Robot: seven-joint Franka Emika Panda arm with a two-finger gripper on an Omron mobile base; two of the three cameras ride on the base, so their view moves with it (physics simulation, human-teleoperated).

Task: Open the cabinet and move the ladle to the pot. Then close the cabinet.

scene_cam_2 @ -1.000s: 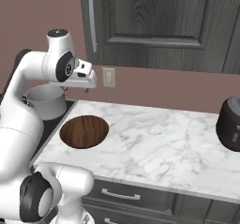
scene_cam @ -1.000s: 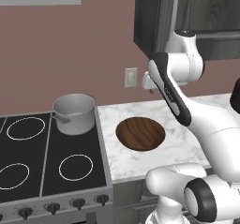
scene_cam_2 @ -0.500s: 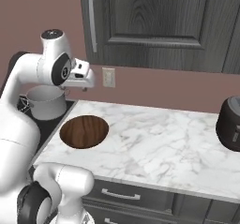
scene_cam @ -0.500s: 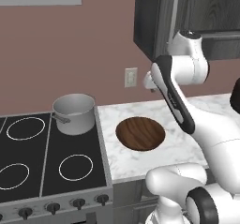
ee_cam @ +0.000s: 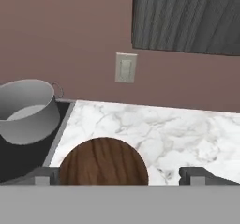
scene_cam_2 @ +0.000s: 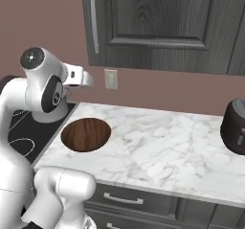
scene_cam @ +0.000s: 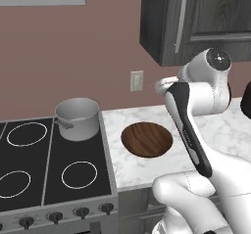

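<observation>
The cabinet point(scene_cam: 206, 22) hangs on the wall above the counter, dark grey, its door shut and its long silver handle point(scene_cam_2: 94, 28) upright at the door's left edge. The ladle is out of view. The silver pot point(scene_cam: 77, 118) stands on the stove's back right corner and shows at the left in the hand view point(ee_cam: 27, 109). My gripper point(ee_cam: 121, 176) is open and empty, with its fingertips point(ee_cam: 44, 176) far apart. It hovers above the counter, below the cabinet's lower left corner point(scene_cam_2: 89, 80), and faces the wall.
A round brown wooden disc point(scene_cam: 147, 139) lies on the marble counter point(scene_cam_2: 167, 146) below the hand. A wall outlet point(ee_cam: 125, 67) sits under the cabinet. The black stove point(scene_cam: 44, 174) is to the left, a dark round appliance point(scene_cam_2: 234, 126) at the far right, and drawers point(scene_cam_2: 124, 199) below.
The arm's upper joint has sunk lower and the hand has shifted slightly. The jaws have stayed open. Pot, disc and cabinet door have not moved.
</observation>
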